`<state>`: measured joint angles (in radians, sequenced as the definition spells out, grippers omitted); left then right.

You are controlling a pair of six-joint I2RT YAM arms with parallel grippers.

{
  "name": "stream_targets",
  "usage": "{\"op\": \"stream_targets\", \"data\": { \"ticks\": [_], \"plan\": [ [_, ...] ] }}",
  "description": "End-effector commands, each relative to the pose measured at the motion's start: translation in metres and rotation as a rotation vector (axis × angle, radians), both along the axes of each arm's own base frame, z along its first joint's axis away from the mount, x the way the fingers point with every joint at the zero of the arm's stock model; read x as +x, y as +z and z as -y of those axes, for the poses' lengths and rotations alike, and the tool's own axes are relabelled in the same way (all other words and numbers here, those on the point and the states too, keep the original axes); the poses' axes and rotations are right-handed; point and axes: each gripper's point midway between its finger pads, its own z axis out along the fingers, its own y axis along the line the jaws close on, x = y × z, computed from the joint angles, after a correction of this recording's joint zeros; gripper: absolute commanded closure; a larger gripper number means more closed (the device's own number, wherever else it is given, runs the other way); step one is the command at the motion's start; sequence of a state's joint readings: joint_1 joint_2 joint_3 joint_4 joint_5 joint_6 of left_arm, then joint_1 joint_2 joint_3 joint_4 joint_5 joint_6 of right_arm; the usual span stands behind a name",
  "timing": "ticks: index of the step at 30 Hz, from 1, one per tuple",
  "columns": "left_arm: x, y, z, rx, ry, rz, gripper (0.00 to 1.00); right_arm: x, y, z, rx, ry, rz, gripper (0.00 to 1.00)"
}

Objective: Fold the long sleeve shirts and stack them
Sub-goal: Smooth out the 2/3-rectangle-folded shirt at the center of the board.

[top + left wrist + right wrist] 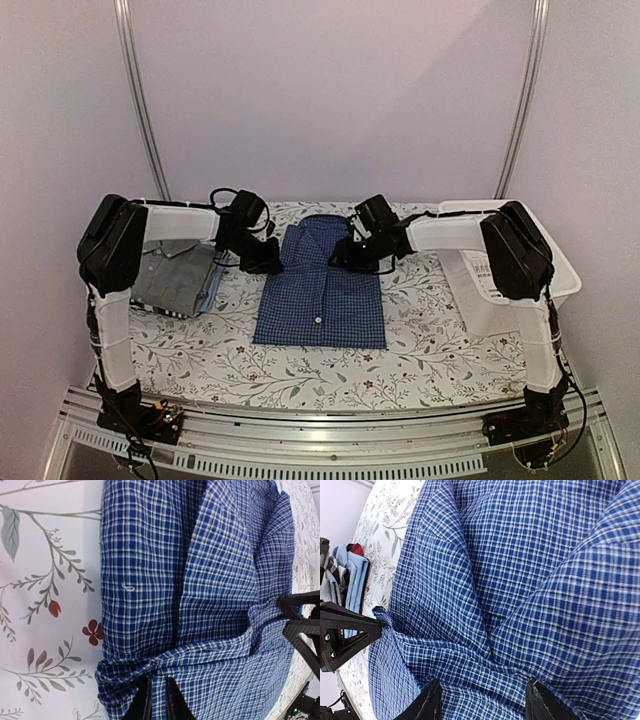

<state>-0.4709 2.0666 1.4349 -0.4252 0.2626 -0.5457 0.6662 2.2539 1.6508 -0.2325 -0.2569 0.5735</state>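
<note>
From above, the blue check shirt lies flat in the middle of the table. Its long side runs from the far end, where the collar is, toward the arms. The left claw sits at the shirt's far left edge. The right claw sits over its middle. So both claws are at the shirt, equally close to it. A pile of folded shirts rests on the left, nearer the left arm. A white basket stands on the right.

In the left wrist view, the left claw is narrow and pinches a bunched bit of the blue check shirt. The rest of the cloth spreads away in front of it. The right claw shows at the right edge, over the shirt.

In the right wrist view, the right claw is wide. Its fingers stand apart, with the blue check shirt lying loose between them, so I think it grips nothing. The left claw pokes in at the left edge of the cloth. Past it lies the pile of folded shirts. I think any carry to that pile goes leftward.
</note>
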Motion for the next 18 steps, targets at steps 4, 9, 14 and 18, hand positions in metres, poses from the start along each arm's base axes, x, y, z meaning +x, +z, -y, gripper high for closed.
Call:
{"op": "stream_targets", "data": {
  "ticks": [4, 9, 14, 18],
  "plan": [
    [0.007, 0.001, 0.002, -0.012, -0.012, 0.01, 0.89, -0.006, 0.086, 0.001, -0.003, -0.032, 0.178, 0.47],
    [0.009, -0.001, 0.003, -0.014, -0.01, 0.004, 0.89, -0.03, 0.088, -0.028, 0.026, 0.052, 0.18, 0.6],
    [0.009, -0.004, 0.003, -0.01, -0.011, 0.0, 0.89, -0.041, 0.051, -0.052, 0.061, 0.128, 0.108, 0.75],
    [0.01, -0.008, 0.003, -0.008, -0.011, -0.006, 0.89, -0.037, 0.019, -0.057, 0.051, 0.142, 0.061, 0.78]
  ]
}}
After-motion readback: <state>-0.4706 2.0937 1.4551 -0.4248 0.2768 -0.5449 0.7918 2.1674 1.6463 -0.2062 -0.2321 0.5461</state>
